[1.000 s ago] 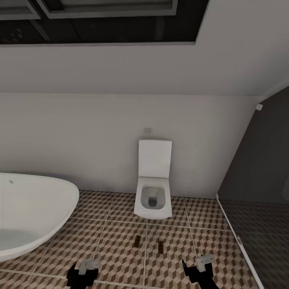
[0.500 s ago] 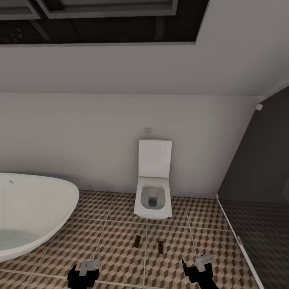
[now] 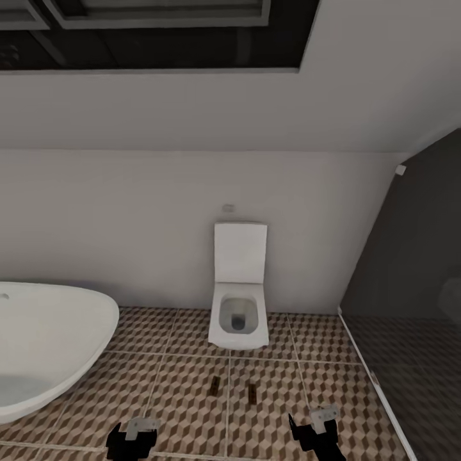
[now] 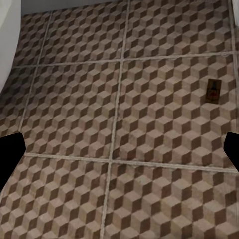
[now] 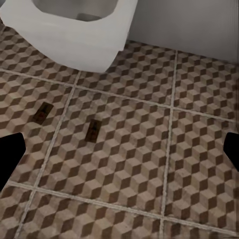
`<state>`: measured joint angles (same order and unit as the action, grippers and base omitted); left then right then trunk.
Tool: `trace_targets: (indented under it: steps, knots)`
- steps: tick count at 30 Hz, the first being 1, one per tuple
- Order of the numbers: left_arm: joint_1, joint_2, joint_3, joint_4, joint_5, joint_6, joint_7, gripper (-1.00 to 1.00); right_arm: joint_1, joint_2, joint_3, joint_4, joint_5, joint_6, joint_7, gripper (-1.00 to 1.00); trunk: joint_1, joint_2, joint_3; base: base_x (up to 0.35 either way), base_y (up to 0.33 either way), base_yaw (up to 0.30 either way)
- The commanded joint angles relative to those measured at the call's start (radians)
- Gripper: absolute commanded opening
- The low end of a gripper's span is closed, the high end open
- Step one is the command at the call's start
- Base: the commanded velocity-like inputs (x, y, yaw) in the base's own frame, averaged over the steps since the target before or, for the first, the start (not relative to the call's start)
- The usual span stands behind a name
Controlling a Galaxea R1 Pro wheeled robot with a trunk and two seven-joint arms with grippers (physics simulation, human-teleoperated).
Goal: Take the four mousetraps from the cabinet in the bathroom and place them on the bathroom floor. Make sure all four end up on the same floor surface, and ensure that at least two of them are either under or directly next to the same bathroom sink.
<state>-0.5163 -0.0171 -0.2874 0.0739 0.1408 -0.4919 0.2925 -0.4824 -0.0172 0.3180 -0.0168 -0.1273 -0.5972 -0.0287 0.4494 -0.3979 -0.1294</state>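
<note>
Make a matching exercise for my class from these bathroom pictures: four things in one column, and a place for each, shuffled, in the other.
Things:
1. bathtub
2. toilet
3. mousetraps
4. dark glass partition

Places:
A. on the patterned floor, in front of the toilet, side by side
B. at the right of the head view
C. at the left of the head view
D. against the back wall, in the middle

Pairs: 1-C, 2-D, 3-A, 4-B
</note>
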Motion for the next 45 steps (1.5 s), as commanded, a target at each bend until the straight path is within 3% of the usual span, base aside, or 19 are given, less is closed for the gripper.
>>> trace_targets:
  steps: [1,16,45]
  knots:
    - [-0.002,0.000,-0.009,0.004,0.009,-0.007,0.001,1.00,-0.001,0.000,0.009,0.001,-0.009,-0.003,-0.002,1.00,0.001,-0.002,-0.002,0.000,0.000,-0.229]
    - [-0.001,-0.001,-0.010,0.004,0.009,-0.007,0.001,1.00,-0.001,0.000,0.009,0.000,-0.009,-0.003,-0.003,1.00,0.001,-0.002,0.007,0.000,0.000,-0.217]
    - [-0.001,-0.005,-0.010,0.005,0.009,-0.005,-0.001,1.00,-0.001,0.000,0.009,0.000,-0.008,-0.001,-0.003,1.00,0.001,-0.002,0.008,0.000,0.000,-0.016]
